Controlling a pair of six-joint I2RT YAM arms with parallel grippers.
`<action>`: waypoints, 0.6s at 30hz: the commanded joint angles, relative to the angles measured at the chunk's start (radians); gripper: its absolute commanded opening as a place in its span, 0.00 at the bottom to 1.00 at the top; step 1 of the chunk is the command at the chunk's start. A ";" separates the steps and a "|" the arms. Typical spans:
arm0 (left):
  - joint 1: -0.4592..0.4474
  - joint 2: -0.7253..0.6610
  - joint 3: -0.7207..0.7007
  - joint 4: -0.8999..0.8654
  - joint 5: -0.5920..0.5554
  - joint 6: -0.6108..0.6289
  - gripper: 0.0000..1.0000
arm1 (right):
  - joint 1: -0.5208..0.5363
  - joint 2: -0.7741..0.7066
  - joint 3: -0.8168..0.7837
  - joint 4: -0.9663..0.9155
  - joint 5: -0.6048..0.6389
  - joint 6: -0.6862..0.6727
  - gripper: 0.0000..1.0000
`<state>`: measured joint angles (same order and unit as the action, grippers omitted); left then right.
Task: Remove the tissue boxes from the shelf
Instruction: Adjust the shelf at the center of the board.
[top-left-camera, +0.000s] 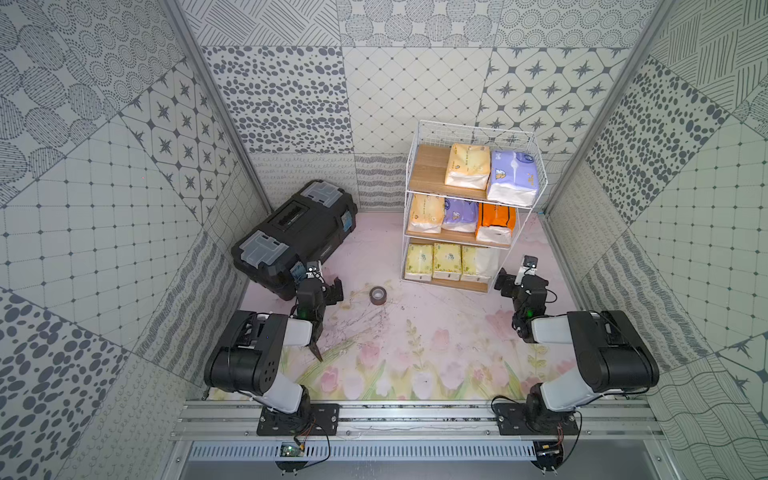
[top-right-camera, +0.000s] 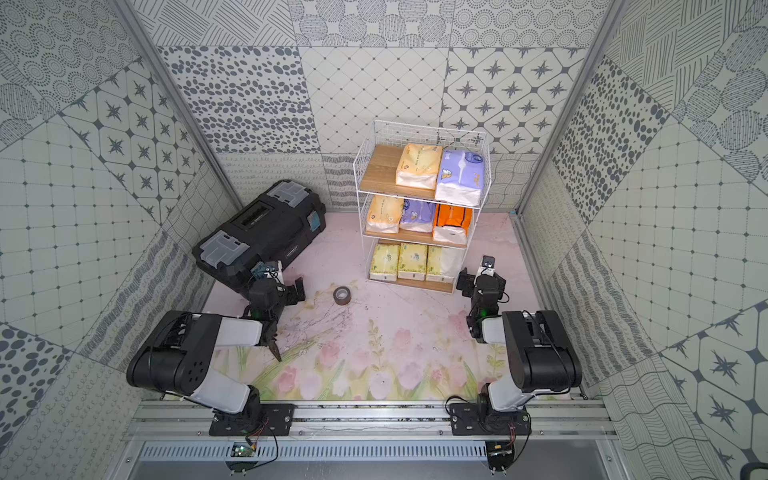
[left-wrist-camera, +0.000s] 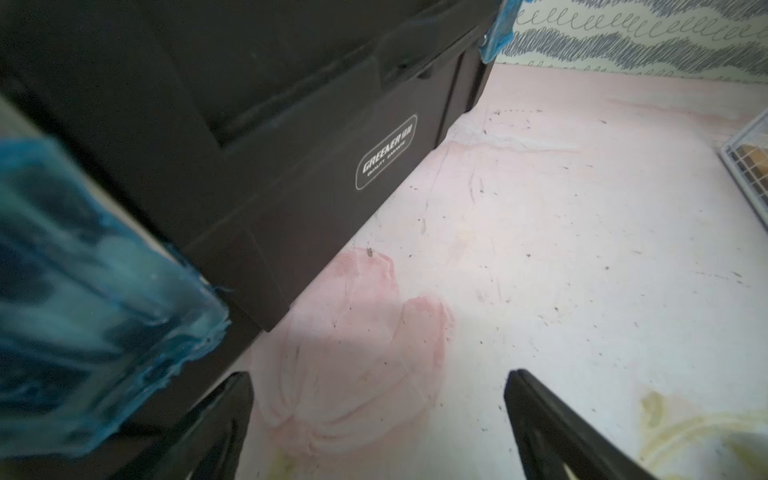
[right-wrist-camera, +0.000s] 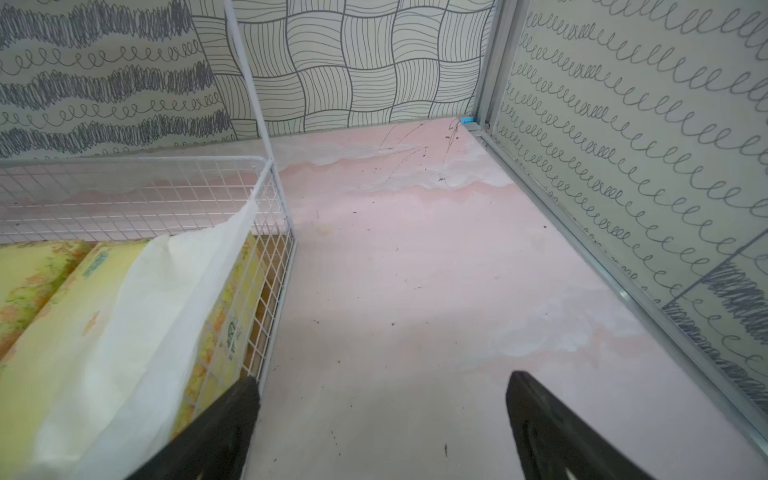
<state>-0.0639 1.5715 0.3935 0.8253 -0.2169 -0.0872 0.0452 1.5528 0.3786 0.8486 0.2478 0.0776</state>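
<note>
The shelf (top-left-camera: 428, 166) of white wire and wooden boards stands at the back right in both top views. Its top tier holds a pale orange tissue box (top-left-camera: 467, 165) and a lavender one (top-left-camera: 514, 176). The middle tier holds pale orange (top-left-camera: 426, 214), lavender (top-left-camera: 459, 214) and bright orange (top-left-camera: 496, 222) boxes. Three yellow-green boxes (top-left-camera: 446, 261) fill the bottom tier. My right gripper (right-wrist-camera: 382, 377) is open and empty, low beside the shelf's front right corner (right-wrist-camera: 274, 249), next to a yellow-green box (right-wrist-camera: 62, 332). My left gripper (left-wrist-camera: 380, 376) is open and empty over the mat.
A big black toolbox (top-left-camera: 295, 232) lies at the back left, close beside my left gripper (top-left-camera: 318, 280). A small brown tape roll (top-left-camera: 377, 295) sits on the flowered mat between the arms. Patterned walls close in three sides; a metal rail (right-wrist-camera: 623, 286) runs along the right wall.
</note>
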 joint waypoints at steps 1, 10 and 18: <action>0.003 0.000 0.002 0.044 0.010 -0.005 0.99 | 0.016 -0.003 0.008 0.029 -0.030 -0.009 0.97; 0.004 0.001 0.002 0.045 0.010 -0.005 0.99 | 0.017 -0.003 0.008 0.029 -0.030 -0.009 0.97; 0.004 -0.015 -0.007 0.054 0.046 0.008 0.99 | 0.017 -0.005 0.004 0.036 -0.021 -0.009 0.97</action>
<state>-0.0635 1.5711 0.3935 0.8253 -0.2127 -0.0864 0.0452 1.5528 0.3786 0.8486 0.2478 0.0776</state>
